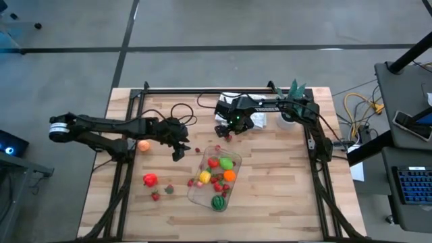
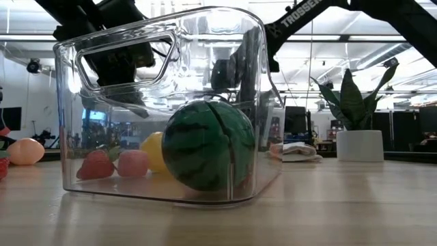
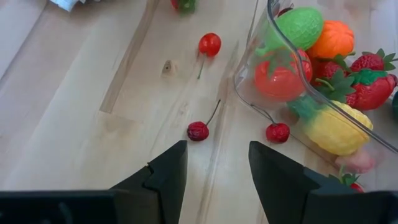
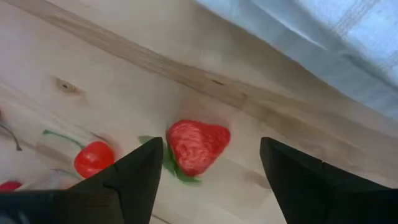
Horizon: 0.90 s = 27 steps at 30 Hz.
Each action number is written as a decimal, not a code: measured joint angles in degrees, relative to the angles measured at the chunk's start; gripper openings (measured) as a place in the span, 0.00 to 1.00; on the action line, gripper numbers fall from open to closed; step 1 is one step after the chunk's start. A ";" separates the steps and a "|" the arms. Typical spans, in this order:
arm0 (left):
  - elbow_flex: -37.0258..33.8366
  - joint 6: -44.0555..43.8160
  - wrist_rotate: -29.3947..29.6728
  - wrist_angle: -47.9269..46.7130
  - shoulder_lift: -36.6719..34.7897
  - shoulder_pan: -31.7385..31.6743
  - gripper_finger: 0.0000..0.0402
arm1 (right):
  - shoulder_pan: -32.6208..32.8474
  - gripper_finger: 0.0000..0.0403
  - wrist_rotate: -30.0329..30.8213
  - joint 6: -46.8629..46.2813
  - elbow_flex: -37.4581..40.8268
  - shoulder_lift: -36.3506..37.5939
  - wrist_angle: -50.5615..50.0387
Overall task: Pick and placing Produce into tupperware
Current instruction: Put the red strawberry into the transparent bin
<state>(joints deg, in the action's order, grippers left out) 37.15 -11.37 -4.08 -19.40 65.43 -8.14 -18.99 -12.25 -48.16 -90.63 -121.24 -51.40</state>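
We found the task well advanced but not finished. The tupperware [image 1: 214, 179] stood near the middle of the bench [image 1: 283, 196], and it already held a good part of the produce: a striped melon [image 2: 208, 145], a red tomato [image 3: 281, 78], a lime-green fruit [image 3: 300, 26], an orange one [image 3: 334, 38], a yellow one [image 3: 337, 127] and some strawberries. Outside it there still lay a strawberry [image 4: 195, 146], several cherries [image 3: 198, 130], a peach-coloured fruit [image 1: 144, 144] and a red fruit [image 1: 149, 179] (perhaps also other small pieces). The right end effector [image 4: 211, 171] was open and empty, its fingers on both sides of the strawberry, not yet touching it. The left end effector [image 3: 217, 174] hung partly open over the cherries beside the tupperware, holding nothing.
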 joint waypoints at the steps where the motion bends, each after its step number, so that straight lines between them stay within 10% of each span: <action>1: 0.00 0.02 0.00 -0.02 0.00 0.00 0.39 | 0.06 0.65 0.03 -0.37 0.00 -0.24 0.23; 27: -0.04 0.08 0.00 -0.10 0.00 0.00 0.39 | 1.74 0.43 1.66 -1.37 -0.11 -1.28 2.54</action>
<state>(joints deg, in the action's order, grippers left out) 37.10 -11.29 -4.08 -19.51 65.43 -8.14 -17.26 -10.59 -49.54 -90.74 -122.52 -48.86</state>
